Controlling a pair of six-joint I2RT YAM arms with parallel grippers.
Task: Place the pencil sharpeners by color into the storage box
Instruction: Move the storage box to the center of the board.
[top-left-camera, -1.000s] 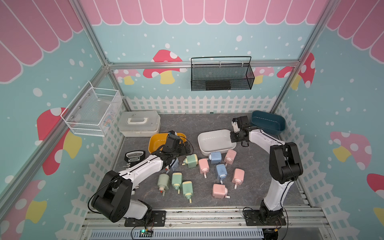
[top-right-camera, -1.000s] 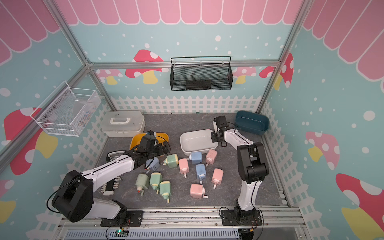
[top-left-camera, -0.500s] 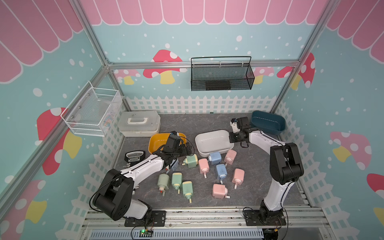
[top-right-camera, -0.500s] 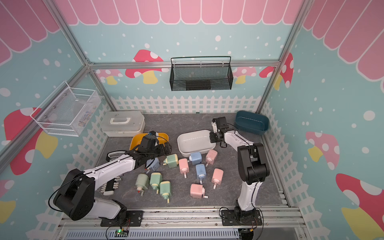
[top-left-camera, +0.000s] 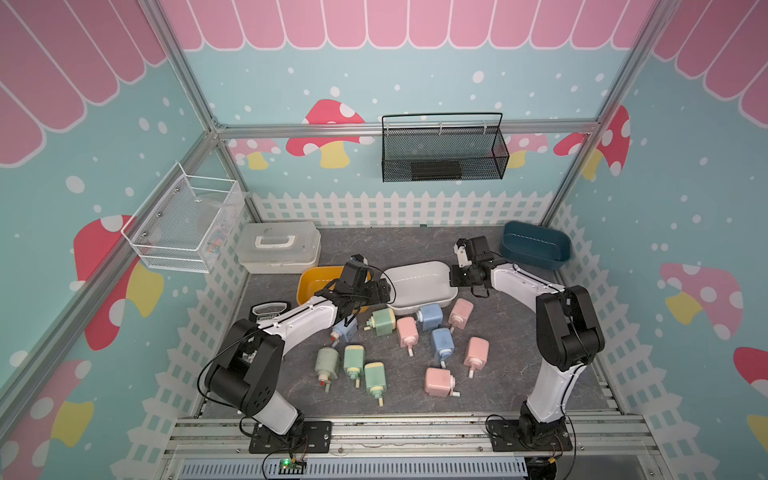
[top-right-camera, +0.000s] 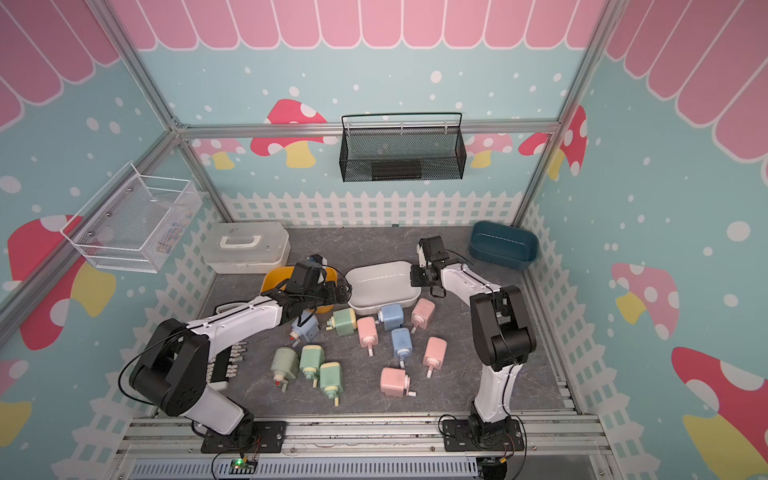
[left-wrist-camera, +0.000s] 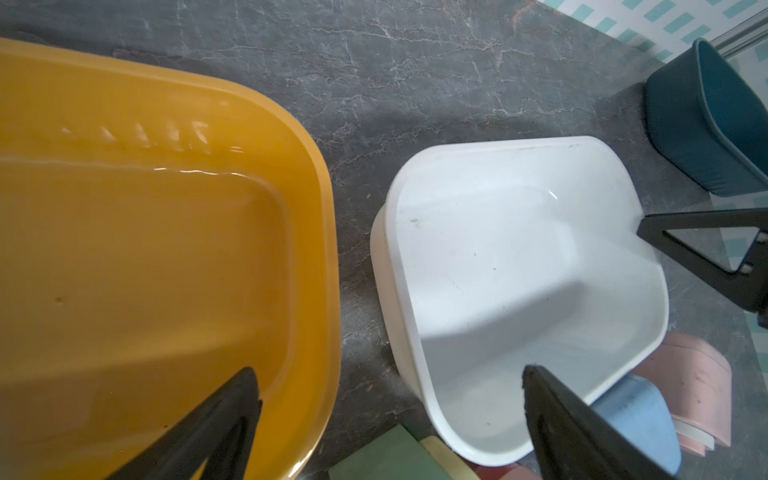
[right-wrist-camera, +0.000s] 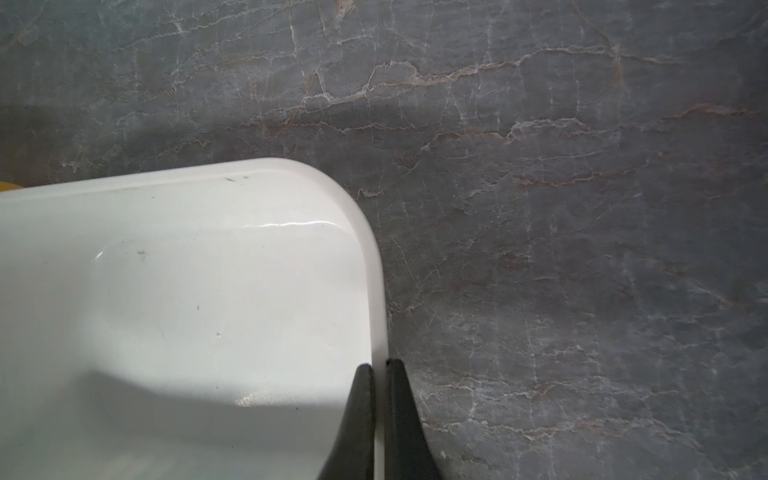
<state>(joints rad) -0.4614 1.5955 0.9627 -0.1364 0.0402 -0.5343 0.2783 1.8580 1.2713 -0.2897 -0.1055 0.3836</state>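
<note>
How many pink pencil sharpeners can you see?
4 pink sharpeners: one beside the white tub, one farthest left, one farthest right, one nearest the front. None seems hidden.

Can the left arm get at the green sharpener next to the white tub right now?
Probably yes. Its fingers are open and empty, hovering between the yellow tub and white tub; the green sharpener lies close by, uncovered, nothing between.

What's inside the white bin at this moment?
Nothing: the white bin shows bare floor and walls, just shadow and scuffs. The right tool pinches its rim. In the left wrist view, a finger of the left tool covers one corner.
</note>
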